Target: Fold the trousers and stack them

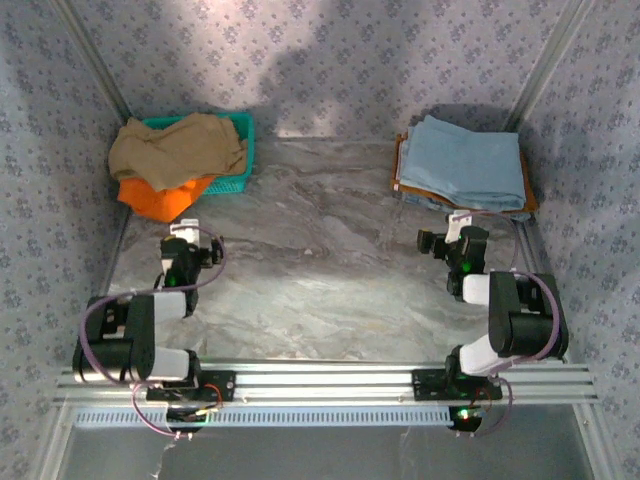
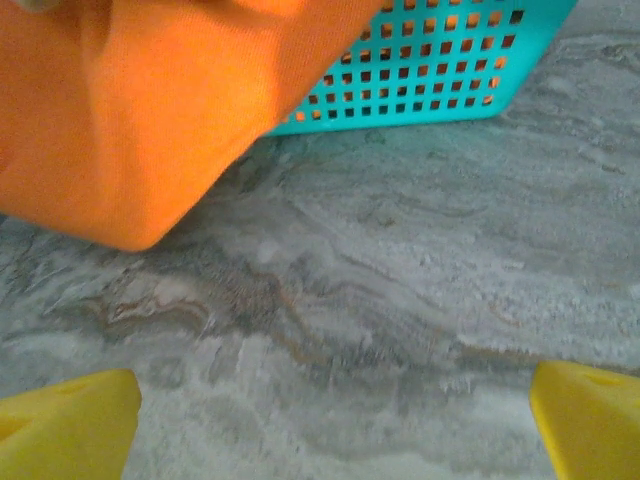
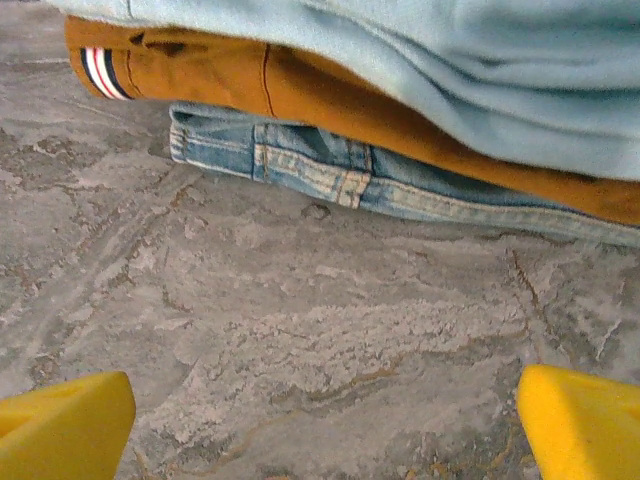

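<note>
Trousers (image 1: 465,162) in pale blue lie folded atop a stack at the far right of the bench (image 1: 320,270), over a brown pair (image 3: 300,85) and jeans (image 3: 300,165). The right hand (image 1: 455,228) sits just before that stack, spread wide and empty; the left hand (image 1: 182,238), equally wide and empty, faces an orange garment (image 1: 160,198) by the basket (image 1: 238,160).

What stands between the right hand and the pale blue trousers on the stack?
Nothing visible. Bare table separates the open right hand from the pale blue trousers, which lie folded atop a rust-brown pair and jeans.
</note>
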Controlling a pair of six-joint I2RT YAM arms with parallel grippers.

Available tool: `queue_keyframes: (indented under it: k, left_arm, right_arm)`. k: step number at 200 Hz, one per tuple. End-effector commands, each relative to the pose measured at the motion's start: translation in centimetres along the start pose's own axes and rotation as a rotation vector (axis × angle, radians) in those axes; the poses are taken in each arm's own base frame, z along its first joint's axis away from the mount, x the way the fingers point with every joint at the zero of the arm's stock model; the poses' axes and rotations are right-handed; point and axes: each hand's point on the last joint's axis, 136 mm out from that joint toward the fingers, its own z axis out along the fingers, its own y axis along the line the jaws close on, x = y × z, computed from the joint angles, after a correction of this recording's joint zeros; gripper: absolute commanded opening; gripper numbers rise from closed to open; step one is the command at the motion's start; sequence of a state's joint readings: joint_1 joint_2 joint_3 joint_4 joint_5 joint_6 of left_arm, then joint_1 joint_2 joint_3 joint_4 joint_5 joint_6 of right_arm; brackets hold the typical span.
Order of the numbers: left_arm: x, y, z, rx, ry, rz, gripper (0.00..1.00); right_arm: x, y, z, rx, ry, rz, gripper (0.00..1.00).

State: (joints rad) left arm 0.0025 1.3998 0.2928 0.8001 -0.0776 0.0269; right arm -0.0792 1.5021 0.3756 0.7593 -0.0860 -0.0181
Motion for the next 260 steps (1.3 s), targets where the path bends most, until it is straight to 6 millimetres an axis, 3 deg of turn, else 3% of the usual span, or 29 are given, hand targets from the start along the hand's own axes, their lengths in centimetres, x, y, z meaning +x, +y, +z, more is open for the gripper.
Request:
queue_keyframes:
  k: [1, 38, 260]
  left_arm:
    - [-1.6, -1.4, 1.7, 0.086, -0.083, -0.028, 1.00]
    - [-1.4, -0.8, 3.0, 0.068, 0.005, -0.051, 1.00]
    - [-1.4, -0.5, 3.0, 0.060, 0.003, -0.064, 1.00]
  right_arm:
    - [-1.2, -0.5, -0.1, 0.023, -0.066, 0.018, 1.00]
    - [-1.2, -0.3, 0.0, 0.016, -0.061, 0.011, 1.00]
    - [-1.2, 0.3, 0.4, 0.061, -0.035, -0.050, 1.00]
